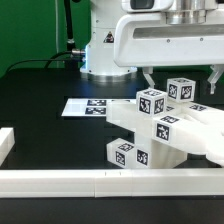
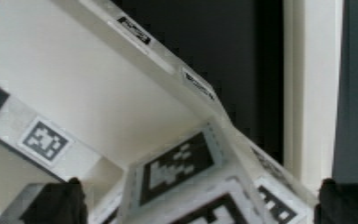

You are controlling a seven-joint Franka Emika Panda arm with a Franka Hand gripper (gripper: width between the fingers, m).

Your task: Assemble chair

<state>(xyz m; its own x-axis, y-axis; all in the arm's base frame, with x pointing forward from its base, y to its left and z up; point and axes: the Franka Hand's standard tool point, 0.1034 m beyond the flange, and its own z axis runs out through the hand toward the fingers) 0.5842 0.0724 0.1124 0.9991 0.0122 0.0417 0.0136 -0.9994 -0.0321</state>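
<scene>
Above the chair parts (image 1: 160, 125) hangs the arm, wrist pointing down — pincer (image 2: 190, 203) spread wide, holding nothing.

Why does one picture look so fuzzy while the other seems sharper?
In the wrist view the white matte plastic chair parts fill the frame at close range, so edges and square tags look soft. In the exterior view they sit farther off, evenly lit and brighter against the black table, with tags easier to read.
</scene>
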